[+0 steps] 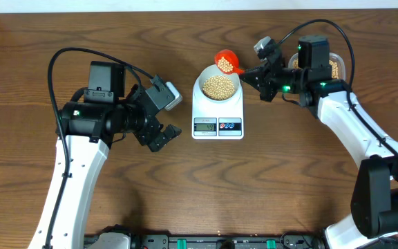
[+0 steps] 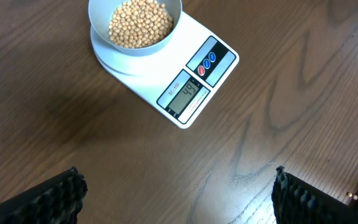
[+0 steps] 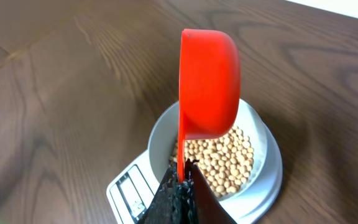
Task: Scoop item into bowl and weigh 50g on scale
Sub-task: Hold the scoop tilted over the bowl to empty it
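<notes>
Small round tan beans (image 1: 218, 86), heaped loose in a pale bowl (image 1: 202, 77). Judged hard, light and smooth, quick to roll or bounce away. No use pinching singly: better carried by scoop and tipped out gently, a few at a time. Bowl seated on the platform of a white scale (image 1: 197, 114), near the middle of the tabletop (image 1: 116, 200). Display reads 49. Red scoop (image 1: 225, 61) tilted on edge just over the bowl's far rim. Likely stiff, slick plastic, best gripped at the handle. Right end effector (image 1: 249, 74) pressed together on that handle. Left end effector (image 2: 179, 208) spread wide, holding nothing, hovering near the scale on its left.
</notes>
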`<state>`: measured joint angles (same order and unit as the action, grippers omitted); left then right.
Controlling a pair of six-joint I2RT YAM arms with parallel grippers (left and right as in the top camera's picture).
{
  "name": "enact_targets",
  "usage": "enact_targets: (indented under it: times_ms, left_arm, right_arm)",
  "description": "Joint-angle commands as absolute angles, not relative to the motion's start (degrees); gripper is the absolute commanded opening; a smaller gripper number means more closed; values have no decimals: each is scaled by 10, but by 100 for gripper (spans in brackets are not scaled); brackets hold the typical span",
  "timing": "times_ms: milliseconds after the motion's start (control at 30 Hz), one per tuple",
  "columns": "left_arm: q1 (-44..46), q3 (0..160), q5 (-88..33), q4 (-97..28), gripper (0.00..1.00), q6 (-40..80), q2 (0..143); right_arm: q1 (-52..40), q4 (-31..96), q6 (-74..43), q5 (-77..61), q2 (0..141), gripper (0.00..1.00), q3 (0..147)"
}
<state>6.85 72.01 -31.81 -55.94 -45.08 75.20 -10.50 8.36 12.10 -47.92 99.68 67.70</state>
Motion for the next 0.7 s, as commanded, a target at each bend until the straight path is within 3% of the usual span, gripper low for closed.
enact_targets:
  times_ms: [0, 667]
  left_arm:
    - [67, 726, -323, -561, 98, -458, 745]
    - [67, 726, -323, -561, 98, -458, 745]
  right_arm:
    - [-101, 75, 108, -536, 986, 1, 675]
    - [-102, 78, 76, -481, 992, 1, 674]
